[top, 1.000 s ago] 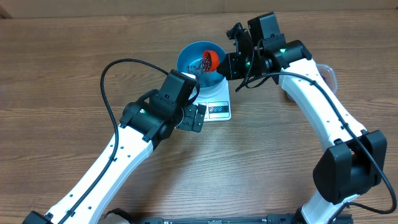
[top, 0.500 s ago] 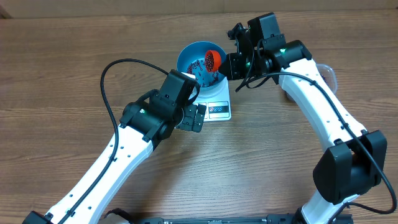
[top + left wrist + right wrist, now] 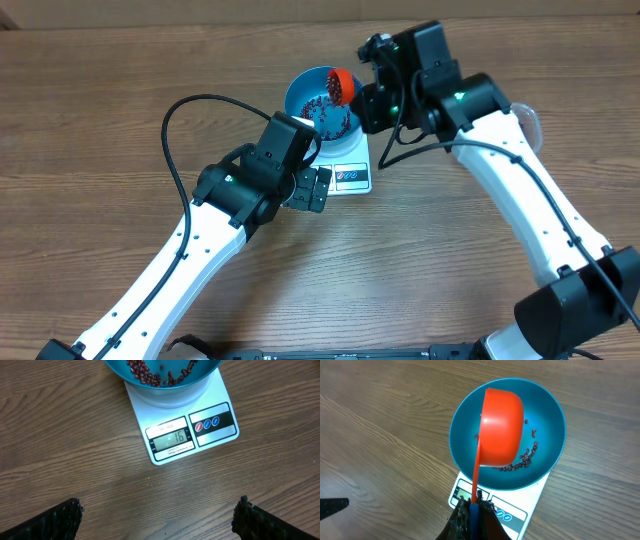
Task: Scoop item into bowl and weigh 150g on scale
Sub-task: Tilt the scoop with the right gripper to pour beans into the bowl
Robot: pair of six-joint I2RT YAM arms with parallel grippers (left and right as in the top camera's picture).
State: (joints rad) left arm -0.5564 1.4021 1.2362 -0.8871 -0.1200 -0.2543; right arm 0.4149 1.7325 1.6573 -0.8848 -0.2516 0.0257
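The blue bowl (image 3: pixel 300 88) stands on the white scale (image 3: pixel 350 172); a thin layer of dark red beans (image 3: pixel 328 112) lies in it. My right gripper (image 3: pixel 476 508) is shut on the blue-tipped handle of the red scoop (image 3: pixel 502 425), which hangs over the bowl (image 3: pixel 547 415) tipped on its side. Loose beans (image 3: pixel 522 460) lie below it. My left gripper (image 3: pixel 159 510) stands open over bare wood just in front of the scale (image 3: pixel 200 435), with nothing between its fingers (image 3: pixel 55 522). The bowl (image 3: pixel 165 391) fills the top of the left wrist view.
A clear plastic tub (image 3: pixel 530 118) shows partly behind the right arm at the right. The left arm's black cable (image 3: pixel 175 130) loops over the table left of the bowl. Brown wood surrounds the scale.
The scoop has tipped further over and moved toward the bowl's far rim; more beans now lie in the bowl. The right arm has shifted slightly. The left arm has stayed still.
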